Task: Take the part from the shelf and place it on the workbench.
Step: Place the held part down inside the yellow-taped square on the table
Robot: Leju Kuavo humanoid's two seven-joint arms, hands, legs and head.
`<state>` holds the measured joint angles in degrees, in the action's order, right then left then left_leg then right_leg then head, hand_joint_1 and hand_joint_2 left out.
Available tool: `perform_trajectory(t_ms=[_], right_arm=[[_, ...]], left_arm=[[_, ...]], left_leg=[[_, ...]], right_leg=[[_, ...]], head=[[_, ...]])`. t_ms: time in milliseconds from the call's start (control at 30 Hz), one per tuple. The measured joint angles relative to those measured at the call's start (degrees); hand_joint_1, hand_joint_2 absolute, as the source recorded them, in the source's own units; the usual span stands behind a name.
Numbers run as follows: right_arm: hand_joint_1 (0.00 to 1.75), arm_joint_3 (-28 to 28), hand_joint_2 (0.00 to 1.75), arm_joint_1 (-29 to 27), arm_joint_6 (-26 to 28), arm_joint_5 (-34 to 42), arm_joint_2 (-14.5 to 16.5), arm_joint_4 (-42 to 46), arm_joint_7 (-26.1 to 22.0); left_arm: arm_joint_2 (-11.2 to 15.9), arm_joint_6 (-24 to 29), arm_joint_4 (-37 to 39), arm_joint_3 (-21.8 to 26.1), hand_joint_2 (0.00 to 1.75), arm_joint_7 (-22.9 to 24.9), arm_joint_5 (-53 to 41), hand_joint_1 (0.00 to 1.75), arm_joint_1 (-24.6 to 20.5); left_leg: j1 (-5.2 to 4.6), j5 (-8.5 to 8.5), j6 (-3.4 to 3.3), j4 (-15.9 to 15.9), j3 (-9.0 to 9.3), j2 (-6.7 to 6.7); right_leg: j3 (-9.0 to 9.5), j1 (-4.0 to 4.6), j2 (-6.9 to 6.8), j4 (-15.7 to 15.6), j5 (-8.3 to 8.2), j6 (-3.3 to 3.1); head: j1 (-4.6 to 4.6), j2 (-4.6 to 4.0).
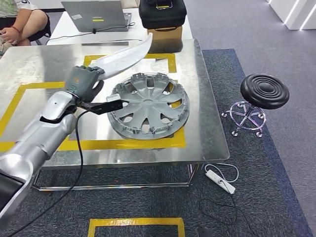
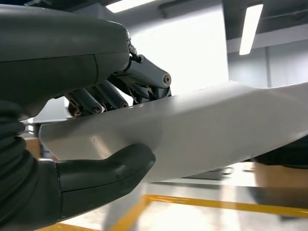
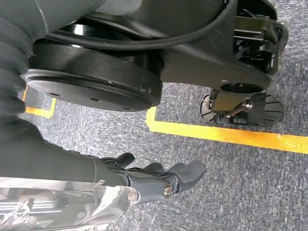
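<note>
My left hand [image 1: 84, 81] grips a long, curved white part [image 1: 125, 57] by its near end. The part slants up and away over the back half of the metal workbench [image 1: 209, 123], held clear of its surface. In the left wrist view the thumb [image 2: 105, 173] lies under the white part [image 2: 218, 125] and the dark fingers [image 2: 145, 77] curl over it. A silver wheel cover [image 1: 149, 103] lies flat on the workbench inside a yellow-taped square, just right of the hand. My right hand [image 3: 156, 180] hangs over the grey carpet with its fingers stretched out and nothing in them.
A black round stool [image 1: 264, 91] stands right of the workbench. On the floor under the workbench's right edge lies a white power strip [image 1: 220, 180]. Behind the workbench, a white table carries a laptop [image 1: 95, 15] and a black case [image 1: 162, 12]. A person [image 1: 19, 19] sits at the far left.
</note>
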<state>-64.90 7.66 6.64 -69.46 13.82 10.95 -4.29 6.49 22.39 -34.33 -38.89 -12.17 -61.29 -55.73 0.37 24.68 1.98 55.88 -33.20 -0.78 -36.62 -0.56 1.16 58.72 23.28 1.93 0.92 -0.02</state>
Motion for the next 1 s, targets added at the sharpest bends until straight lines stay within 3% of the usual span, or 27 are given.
perform_trajectory(t_ms=[367, 667, 1000], right_arm=[[0.00, 2.00, 1.75, 1.25, -0.32, -2.21, 0.16, 0.00, 1.26], [0.00, 2.53, 1.75, 1.56, -0.47, -2.32, 0.31, 0.00, 1.27], [0.00, 2.85, 1.75, 2.00, -0.97, -3.29, 0.40, 0.00, 1.63]], left_arm=[[7.45, -3.69, 11.95, 2.51, 1.75, 4.45, -3.74, 1.75, -10.03], [8.87, -3.81, 14.43, 2.67, 1.75, 5.05, -4.13, 1.75, -11.44], [12.55, -5.51, 17.03, 2.95, 1.75, 11.42, -6.43, 1.75, -12.03]], left_leg=[[0.04, -0.06, 0.05, 0.00, -0.01, 0.04], [-0.01, -0.05, 0.04, 0.00, -0.03, -0.01], [0.04, -0.05, 0.05, 0.00, -0.03, 0.01]], right_leg=[[-0.04, 0.06, 0.05, 0.01, -0.05, -0.08], [0.01, 0.01, -0.02, -0.02, -0.05, -0.08], [-0.03, 0.07, 0.03, -0.01, -0.05, -0.09]], head=[[-0.01, 0.00], [0.01, 0.00], [-0.01, 0.00]])
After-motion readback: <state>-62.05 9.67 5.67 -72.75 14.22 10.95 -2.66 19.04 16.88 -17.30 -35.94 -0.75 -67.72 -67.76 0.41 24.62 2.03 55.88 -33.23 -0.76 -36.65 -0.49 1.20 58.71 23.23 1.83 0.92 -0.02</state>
